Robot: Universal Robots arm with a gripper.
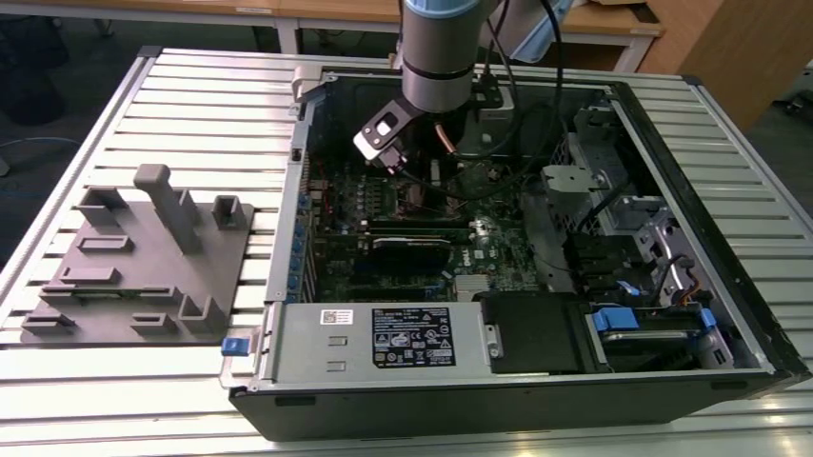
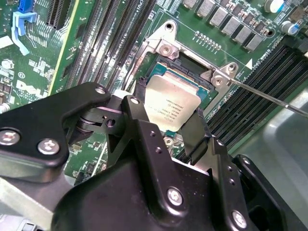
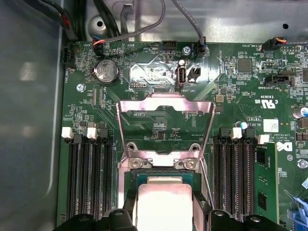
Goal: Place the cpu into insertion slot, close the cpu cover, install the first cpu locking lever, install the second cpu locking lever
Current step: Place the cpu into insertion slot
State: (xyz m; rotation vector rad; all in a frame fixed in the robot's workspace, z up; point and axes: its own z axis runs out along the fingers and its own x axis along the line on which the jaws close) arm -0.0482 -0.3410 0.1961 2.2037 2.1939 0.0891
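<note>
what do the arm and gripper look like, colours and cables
The arm is a silver-grey cylinder with a light blue band, and black cables run down beside it. A small silver and black block sits at the wrist. The gripper is matte black, built of angular linked plates with silver screw heads; its fingers are black too.
</note>
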